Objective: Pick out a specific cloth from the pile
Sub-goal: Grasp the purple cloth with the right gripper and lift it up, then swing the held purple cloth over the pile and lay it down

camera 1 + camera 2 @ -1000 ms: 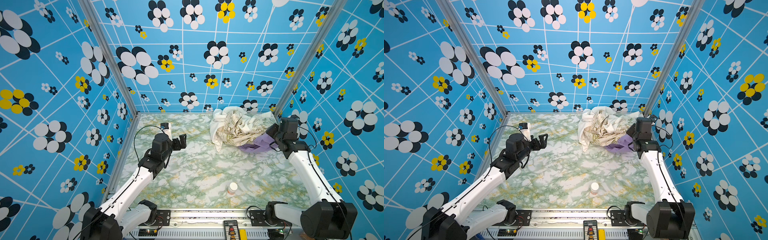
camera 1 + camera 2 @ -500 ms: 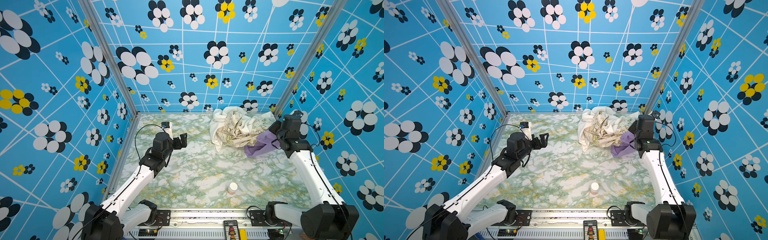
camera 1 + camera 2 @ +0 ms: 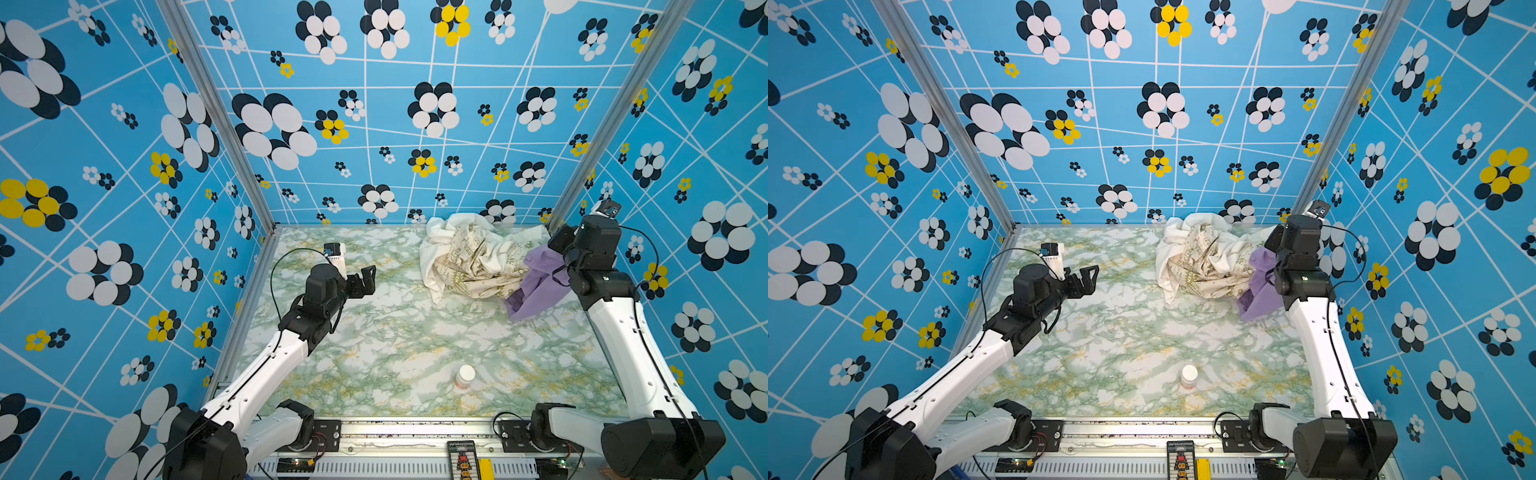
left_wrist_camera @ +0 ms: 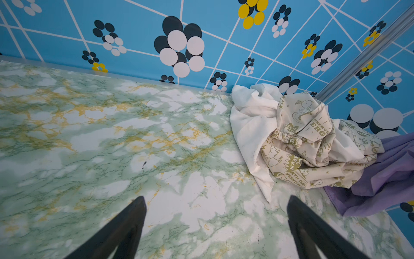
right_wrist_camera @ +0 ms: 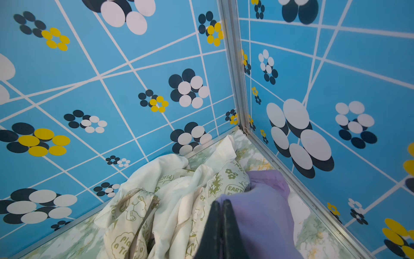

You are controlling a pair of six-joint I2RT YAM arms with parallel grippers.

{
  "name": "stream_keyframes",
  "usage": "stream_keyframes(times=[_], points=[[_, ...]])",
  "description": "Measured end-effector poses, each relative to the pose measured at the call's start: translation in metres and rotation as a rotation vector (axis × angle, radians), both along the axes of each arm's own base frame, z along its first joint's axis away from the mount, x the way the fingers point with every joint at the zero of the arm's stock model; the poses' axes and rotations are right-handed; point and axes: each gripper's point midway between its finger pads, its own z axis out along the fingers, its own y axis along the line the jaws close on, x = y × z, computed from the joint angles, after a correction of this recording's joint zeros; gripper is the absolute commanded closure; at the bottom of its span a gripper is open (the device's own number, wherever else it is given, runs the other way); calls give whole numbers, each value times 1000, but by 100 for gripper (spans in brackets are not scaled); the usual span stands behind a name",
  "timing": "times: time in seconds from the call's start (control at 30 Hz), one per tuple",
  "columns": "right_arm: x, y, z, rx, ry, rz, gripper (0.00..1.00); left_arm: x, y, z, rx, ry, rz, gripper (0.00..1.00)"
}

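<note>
pinches limp lavender cloth [image 3: 540,291] by bunched fold w/ r gripper [image 5: 220,201], w/ l gripper [image 4: 216,198] spread idle; prob light, may drag pile [image 3: 469,257].

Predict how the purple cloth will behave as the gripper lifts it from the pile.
Probably floppy: the purple cloth drapes in folds from the shut right gripper. Likely light: one pinch holds it. It may drag the pile, which overlaps it.

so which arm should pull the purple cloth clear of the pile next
Right. The right gripper is shut on the purple cloth beside the pile; the left gripper hangs open, well away.
</note>
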Motion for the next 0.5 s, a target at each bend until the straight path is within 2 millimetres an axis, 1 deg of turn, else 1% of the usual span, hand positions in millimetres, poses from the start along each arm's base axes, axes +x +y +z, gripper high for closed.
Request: stream_keyframes(times=[0.23, 0.37, 0.5], points=[[2, 0, 58, -63, -112, 12, 100, 0, -4, 6, -13, -22, -23, 1], [6, 3, 78, -86, -150, 29, 100, 1, -6, 10, -21, -35, -32, 1], [14, 19, 90, -102, -169, 88, 100, 0, -8, 12, -27, -43, -42, 1]])
